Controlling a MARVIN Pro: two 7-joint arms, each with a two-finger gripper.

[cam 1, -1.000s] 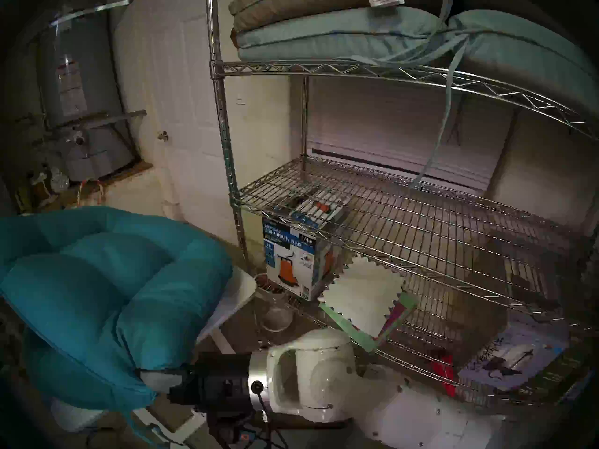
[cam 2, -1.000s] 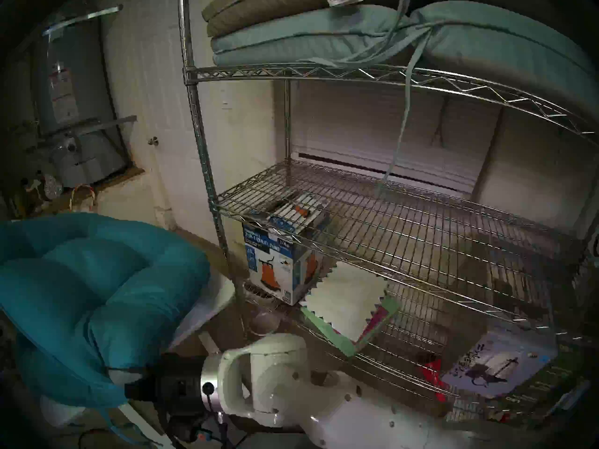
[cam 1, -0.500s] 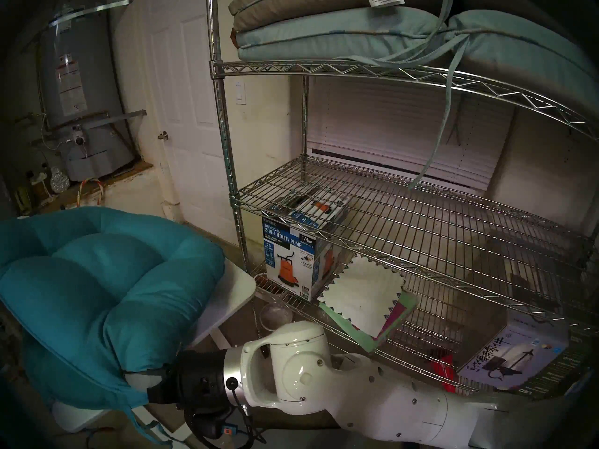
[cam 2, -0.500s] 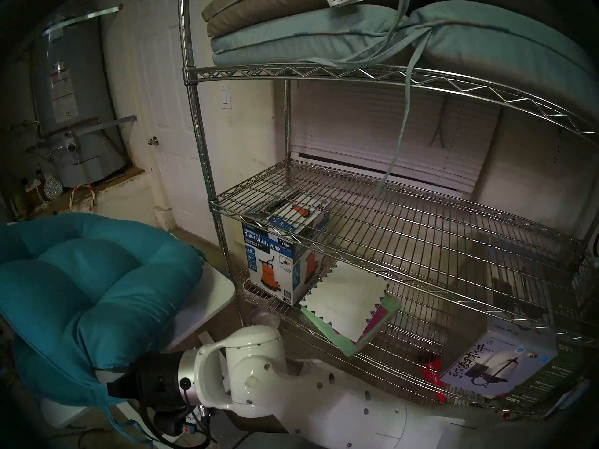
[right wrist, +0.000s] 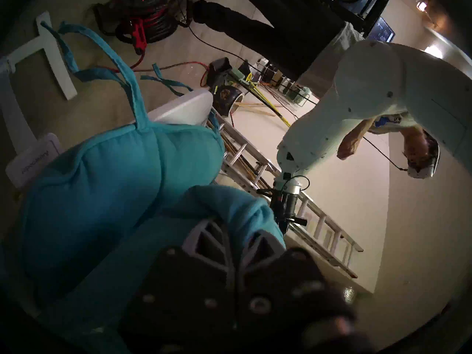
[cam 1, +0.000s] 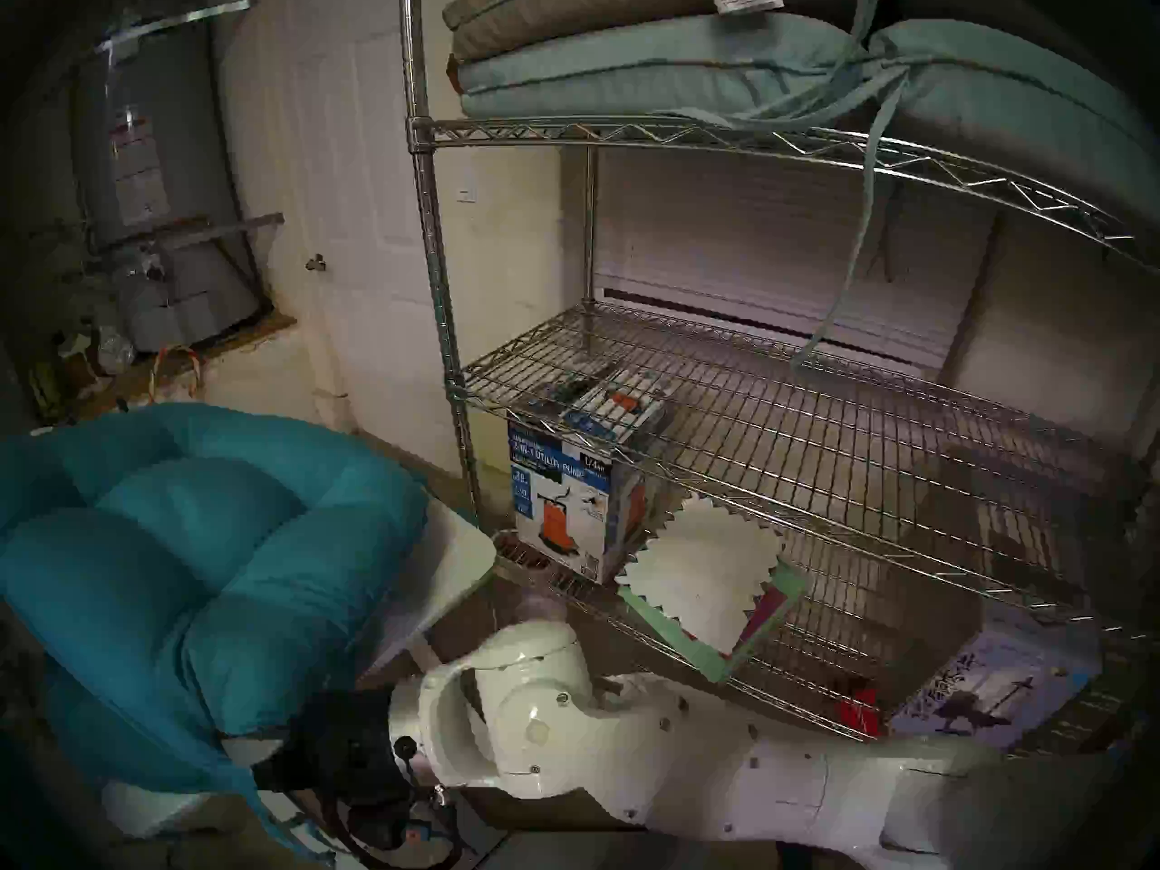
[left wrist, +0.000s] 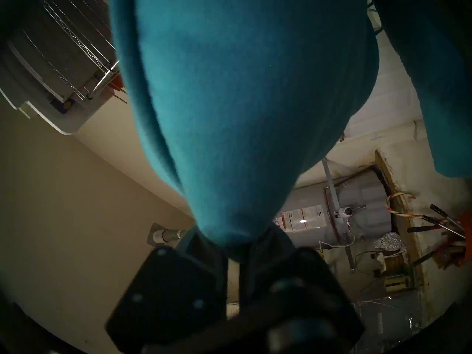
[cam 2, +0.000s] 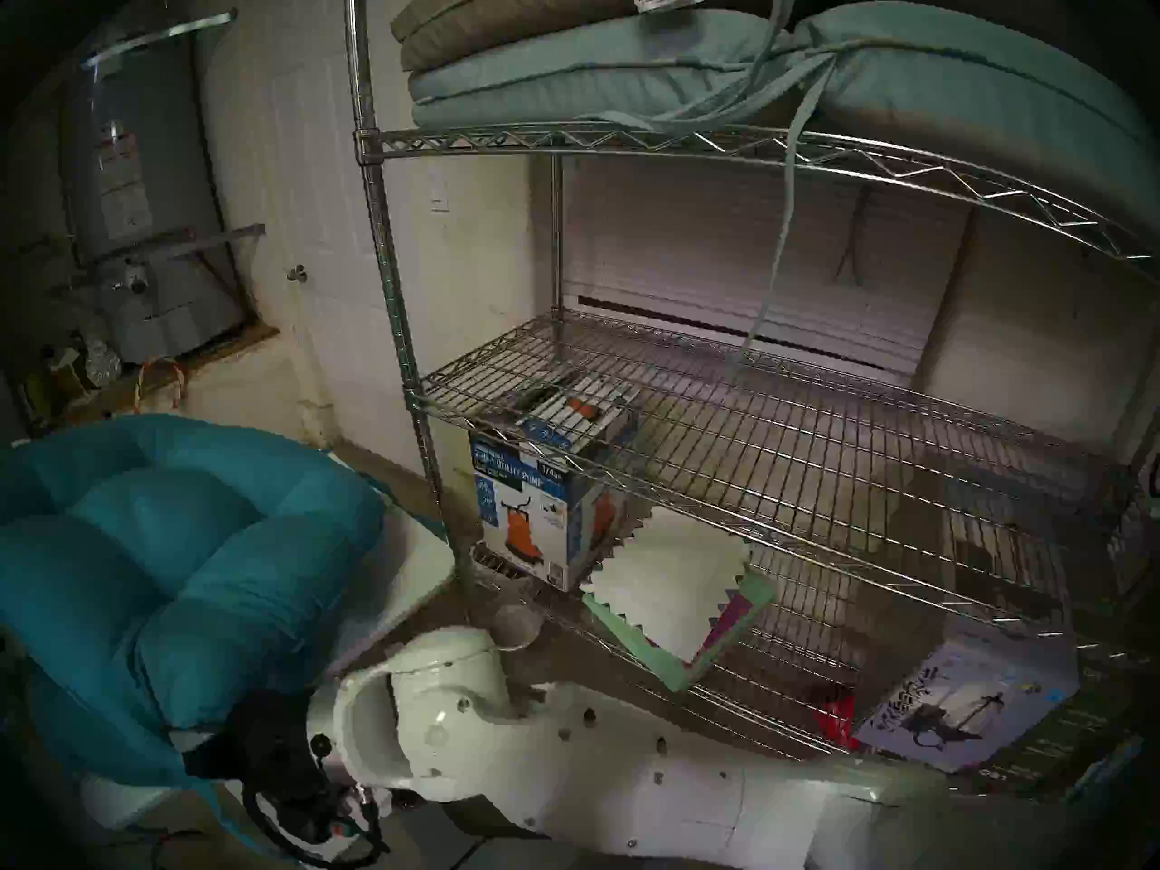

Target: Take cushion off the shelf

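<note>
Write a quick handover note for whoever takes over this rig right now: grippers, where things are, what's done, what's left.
Right gripper: shut on the near edge of the puffy teal tufted cushion.
Left gripper: shut on another edge of it.
The cushion is off the tall chrome wire shelf, held between both arms over the small white table.
A tan cushion and a pale green cushion remain on the top tier.
Done: removal. Left: probably set it down and release.

The teal cushion [cam 2: 176,573] hangs left of the chrome wire shelf [cam 2: 753,448], clear of it, over a small white table [cam 2: 414,567]. The right gripper [cam 2: 207,752] pinches its lower edge.
</note>
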